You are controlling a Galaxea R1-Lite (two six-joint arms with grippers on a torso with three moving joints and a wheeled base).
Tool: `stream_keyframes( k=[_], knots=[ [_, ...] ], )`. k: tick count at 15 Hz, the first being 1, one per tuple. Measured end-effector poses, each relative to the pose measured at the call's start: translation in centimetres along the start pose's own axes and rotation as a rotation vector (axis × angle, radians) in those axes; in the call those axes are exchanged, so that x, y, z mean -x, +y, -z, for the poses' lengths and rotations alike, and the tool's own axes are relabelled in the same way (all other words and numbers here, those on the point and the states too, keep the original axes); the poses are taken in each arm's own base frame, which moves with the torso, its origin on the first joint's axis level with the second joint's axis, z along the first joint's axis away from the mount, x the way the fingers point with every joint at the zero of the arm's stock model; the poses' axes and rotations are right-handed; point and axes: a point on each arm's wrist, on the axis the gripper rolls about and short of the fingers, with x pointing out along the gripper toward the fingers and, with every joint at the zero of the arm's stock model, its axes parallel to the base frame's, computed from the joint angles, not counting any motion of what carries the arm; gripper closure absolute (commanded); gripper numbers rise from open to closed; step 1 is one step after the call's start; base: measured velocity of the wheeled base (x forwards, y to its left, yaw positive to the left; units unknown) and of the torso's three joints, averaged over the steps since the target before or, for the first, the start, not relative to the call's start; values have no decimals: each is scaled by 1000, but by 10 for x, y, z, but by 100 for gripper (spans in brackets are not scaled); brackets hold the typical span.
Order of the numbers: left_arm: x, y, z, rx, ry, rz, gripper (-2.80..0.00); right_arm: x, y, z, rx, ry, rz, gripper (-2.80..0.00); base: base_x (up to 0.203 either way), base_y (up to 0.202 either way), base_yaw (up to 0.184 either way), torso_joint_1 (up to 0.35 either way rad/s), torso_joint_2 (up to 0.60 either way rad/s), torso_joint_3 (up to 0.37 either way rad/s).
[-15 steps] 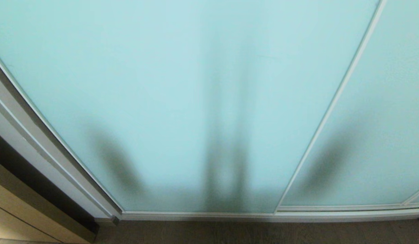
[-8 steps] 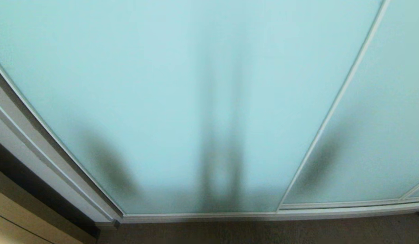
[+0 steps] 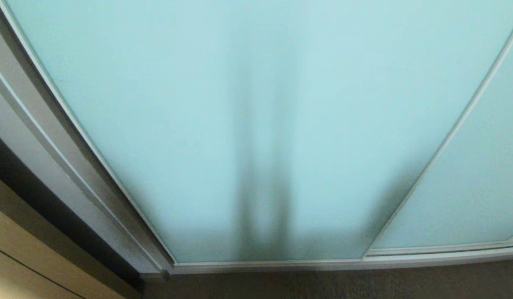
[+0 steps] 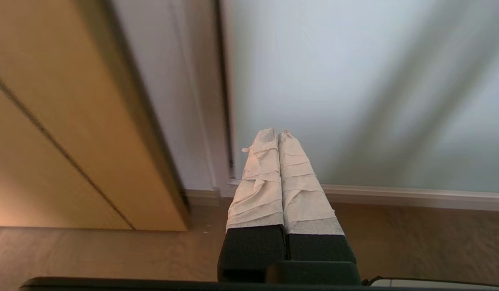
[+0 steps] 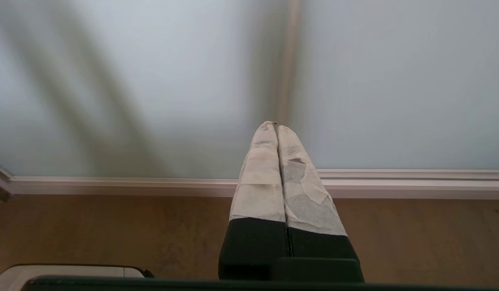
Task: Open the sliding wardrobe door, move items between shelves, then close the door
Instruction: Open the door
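Note:
The sliding wardrobe door (image 3: 256, 104), a frosted pale aqua glass panel in a slim white frame, fills the head view and stands shut. Its left frame edge (image 3: 86, 141) runs diagonally down to the floor track. Neither arm shows in the head view. My left gripper (image 4: 277, 133) is shut, its taped fingers pressed together with nothing between them, pointing at the door's lower left corner (image 4: 229, 178). Nothing is held by my right gripper (image 5: 276, 126) either; it is shut and points at the glass above the bottom rail (image 5: 394, 184). The items and shelves are hidden behind the door.
A second glass panel (image 3: 480, 182) overlaps on the right, divided by a slim frame strip (image 3: 439, 153). A tan wooden panel (image 3: 28, 257) stands at the lower left beside a grey jamb (image 3: 28, 120). Brown floor (image 3: 322, 286) runs below the track.
The whole head view has shifted: the door's left frame and the panel divider now sit further right. Both grippers stay shut.

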Motion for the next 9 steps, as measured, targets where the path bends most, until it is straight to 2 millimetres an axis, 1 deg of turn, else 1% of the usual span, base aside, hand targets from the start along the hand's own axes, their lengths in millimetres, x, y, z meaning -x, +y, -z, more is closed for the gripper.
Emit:
stream_keyframes(
  k=[9],
  knots=[
    [0,0,0,0,0,0,0,0,0,0,0,0,0,0,0,196,-1,2,3,2]
  ],
)
